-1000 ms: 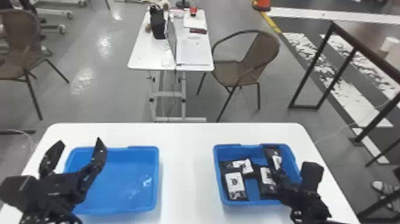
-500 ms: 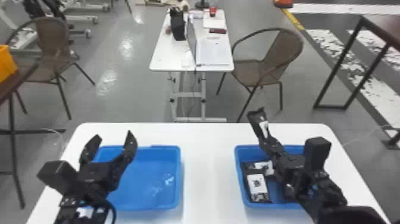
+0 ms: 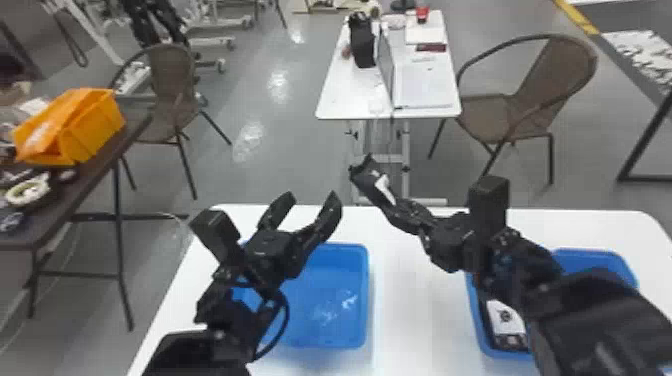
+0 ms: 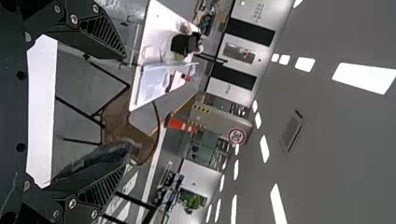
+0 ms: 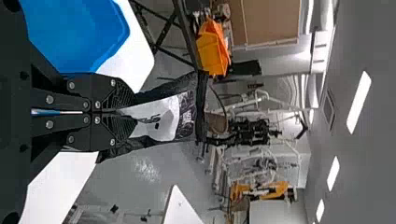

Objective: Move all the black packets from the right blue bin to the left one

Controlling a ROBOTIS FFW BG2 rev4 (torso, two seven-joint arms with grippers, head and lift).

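One black, soft-looking packet [image 3: 371, 183] with a white label juts toward ten o'clock from our right gripper [image 3: 401, 212], pinched by its near end. We judge it light, floppy and slick, better gripped mid-body. At nine o'clock, our left gripper [image 3: 311, 198] stands spread; the left blue plastic bin [image 3: 325, 300] lies at eight, the right bin [image 3: 595, 256] at four.
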